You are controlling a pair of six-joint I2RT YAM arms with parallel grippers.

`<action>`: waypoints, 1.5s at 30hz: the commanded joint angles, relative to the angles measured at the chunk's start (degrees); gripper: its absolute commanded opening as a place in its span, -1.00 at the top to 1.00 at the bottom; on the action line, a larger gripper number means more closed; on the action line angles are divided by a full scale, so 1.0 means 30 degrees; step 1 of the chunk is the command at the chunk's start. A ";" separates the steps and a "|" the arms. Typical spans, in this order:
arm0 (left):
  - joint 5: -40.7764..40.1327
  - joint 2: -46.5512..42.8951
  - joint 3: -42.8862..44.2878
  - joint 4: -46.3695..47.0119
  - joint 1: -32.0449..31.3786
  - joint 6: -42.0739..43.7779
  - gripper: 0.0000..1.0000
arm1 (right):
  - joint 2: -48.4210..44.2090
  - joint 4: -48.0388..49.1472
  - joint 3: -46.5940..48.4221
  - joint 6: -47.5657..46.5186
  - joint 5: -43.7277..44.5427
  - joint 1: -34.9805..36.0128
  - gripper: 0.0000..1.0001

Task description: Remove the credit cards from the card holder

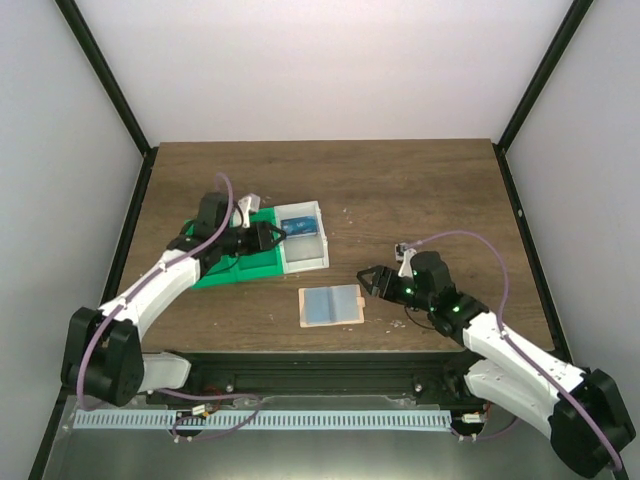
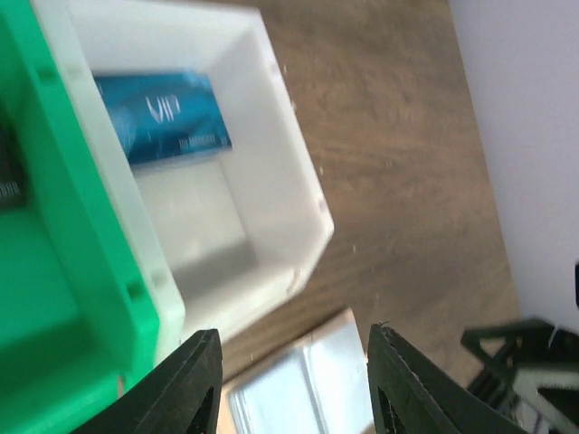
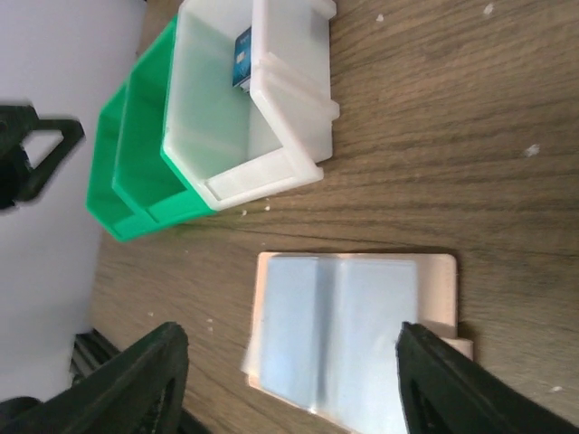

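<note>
We see the bright blue plastic credit card in the translucent white box, the tan bifold card holder open at its 6 o'clock. Our left gripper and right gripper gape empty; unpinned, the holder could slide
</note>
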 commanded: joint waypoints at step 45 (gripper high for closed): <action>0.5029 -0.3489 -0.8764 0.6282 -0.2636 -0.4850 0.15 | 1.3776 0.1779 0.4320 0.0171 0.2048 0.6184 0.70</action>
